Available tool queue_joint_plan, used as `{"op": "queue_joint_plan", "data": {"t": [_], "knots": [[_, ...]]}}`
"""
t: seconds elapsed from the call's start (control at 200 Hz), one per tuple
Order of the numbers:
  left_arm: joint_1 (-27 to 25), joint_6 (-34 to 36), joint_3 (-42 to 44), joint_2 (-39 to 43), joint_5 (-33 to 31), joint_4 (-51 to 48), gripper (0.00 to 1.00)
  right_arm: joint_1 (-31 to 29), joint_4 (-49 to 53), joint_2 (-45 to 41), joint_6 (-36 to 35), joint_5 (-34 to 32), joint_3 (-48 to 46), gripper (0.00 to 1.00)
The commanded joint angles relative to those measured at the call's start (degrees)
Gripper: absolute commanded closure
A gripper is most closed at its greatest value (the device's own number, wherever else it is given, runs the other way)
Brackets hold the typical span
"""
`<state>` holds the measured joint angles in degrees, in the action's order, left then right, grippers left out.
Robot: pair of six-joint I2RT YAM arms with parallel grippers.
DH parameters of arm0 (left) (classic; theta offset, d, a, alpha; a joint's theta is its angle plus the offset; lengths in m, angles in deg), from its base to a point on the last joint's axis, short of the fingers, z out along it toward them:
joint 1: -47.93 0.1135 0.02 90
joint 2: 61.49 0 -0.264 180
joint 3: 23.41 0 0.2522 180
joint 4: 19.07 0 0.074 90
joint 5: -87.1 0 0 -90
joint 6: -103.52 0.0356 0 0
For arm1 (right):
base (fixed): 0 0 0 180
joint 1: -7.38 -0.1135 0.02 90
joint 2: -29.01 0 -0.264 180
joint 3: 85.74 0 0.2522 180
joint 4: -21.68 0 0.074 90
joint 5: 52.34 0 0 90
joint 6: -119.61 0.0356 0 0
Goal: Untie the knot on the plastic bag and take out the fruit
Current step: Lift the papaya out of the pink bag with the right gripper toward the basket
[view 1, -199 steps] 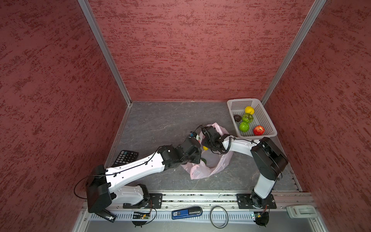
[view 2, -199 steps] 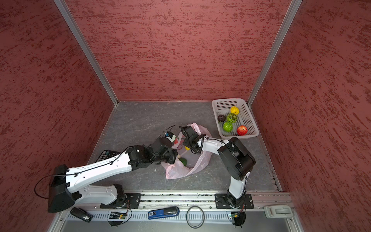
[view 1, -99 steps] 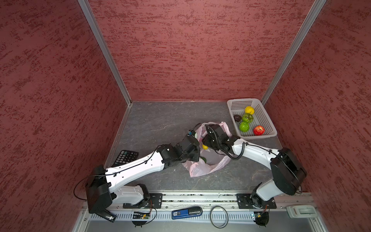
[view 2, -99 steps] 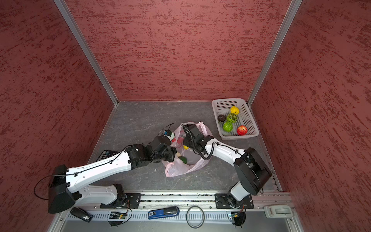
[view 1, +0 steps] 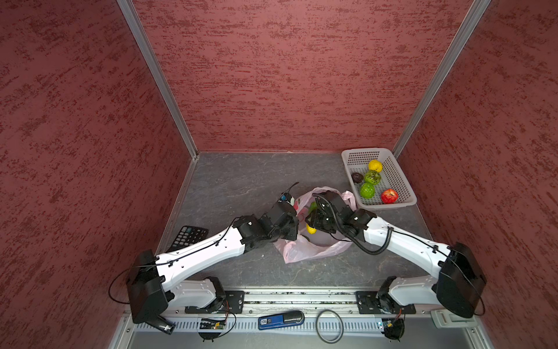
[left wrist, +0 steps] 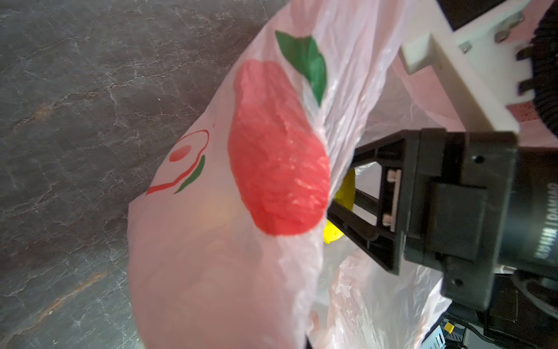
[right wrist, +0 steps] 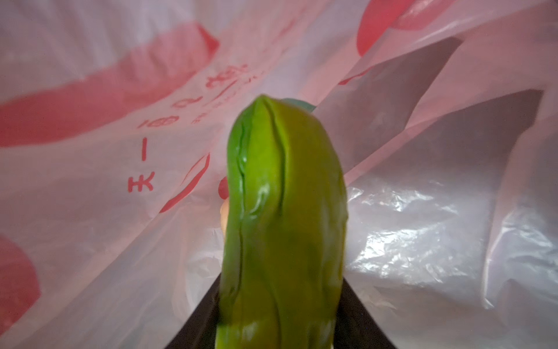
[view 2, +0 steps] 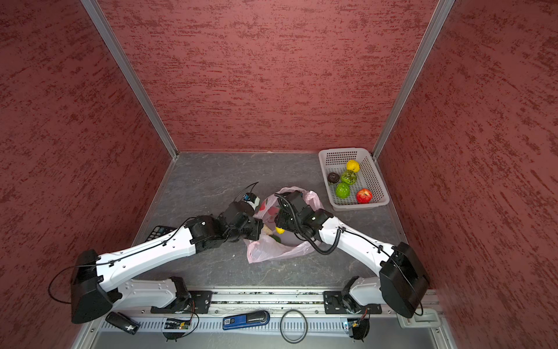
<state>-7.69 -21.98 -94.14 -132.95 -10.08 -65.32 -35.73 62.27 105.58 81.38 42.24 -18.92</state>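
Note:
The pale-pink plastic bag [view 1: 311, 252] [view 2: 271, 250] lies mid-floor with its mouth open; the knot is out of view. My left gripper [view 1: 297, 225] [view 2: 259, 231] is shut on the bag's near-left rim and holds it up; the plastic [left wrist: 217, 241] hides its jaws in the left wrist view. My right gripper [view 1: 310, 220] [view 2: 278, 223] [right wrist: 280, 317] is inside the mouth. It is shut on an elongated yellow-green fruit [right wrist: 283, 211] [view 1: 311, 229] [left wrist: 345, 190]. A cream fruit [view 2: 266, 230] peeks out beside it.
A white perforated basket [view 1: 386, 206] [view 2: 362, 206] at the back right holds several fruits: yellow, dark, green and red. A black calculator [view 1: 190, 237] lies by the left wall. A blue device [view 1: 280, 320] and a ring [view 1: 329, 325] lie on the front rail.
The right arm's elbow has swung out and down to the right, and its gripper stays in the bag's mouth. The left arm has hardly moved.

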Motion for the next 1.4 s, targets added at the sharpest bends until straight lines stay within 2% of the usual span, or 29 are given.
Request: {"op": "queue_joint_plan", "data": {"t": [0.0,0.391,0.631,0.802,0.957,1.157,1.398], "knots": [[0.25,0.92,-0.47,0.62,-0.46,0.35,1.00,-1.33,4.59,-3.14,-2.68,1.66,0.72,0.56],[1.30,2.41,-2.27,0.01,0.13,-0.83,1.00,-4.17,19.91,-12.07,-5.49,1.31,11.47,0.58],[1.58,2.83,-2.95,-0.26,0.84,-1.61,1.00,-2.11,24.76,-9.56,-8.78,-0.85,24.79,0.57],[1.56,2.96,-2.86,-0.43,1.37,-2.01,1.00,6.45,24.33,-6.00,-12.82,2.06,32.86,0.58],[1.53,3.21,-3.18,-0.65,1.54,-2.49,1.00,18.32,23.05,-3.13,-16.20,4.47,36.28,0.58],[1.73,4.58,-5.36,-2.58,1.82,-3.79,1.00,33.75,16.20,-0.98,-18.66,6.74,30.36,0.58],[3.08,8.25,-9.09,-4.90,2.32,-6.44,1.00,45.59,7.32,3.80,-23.08,4.03,21.84,0.58]]}}
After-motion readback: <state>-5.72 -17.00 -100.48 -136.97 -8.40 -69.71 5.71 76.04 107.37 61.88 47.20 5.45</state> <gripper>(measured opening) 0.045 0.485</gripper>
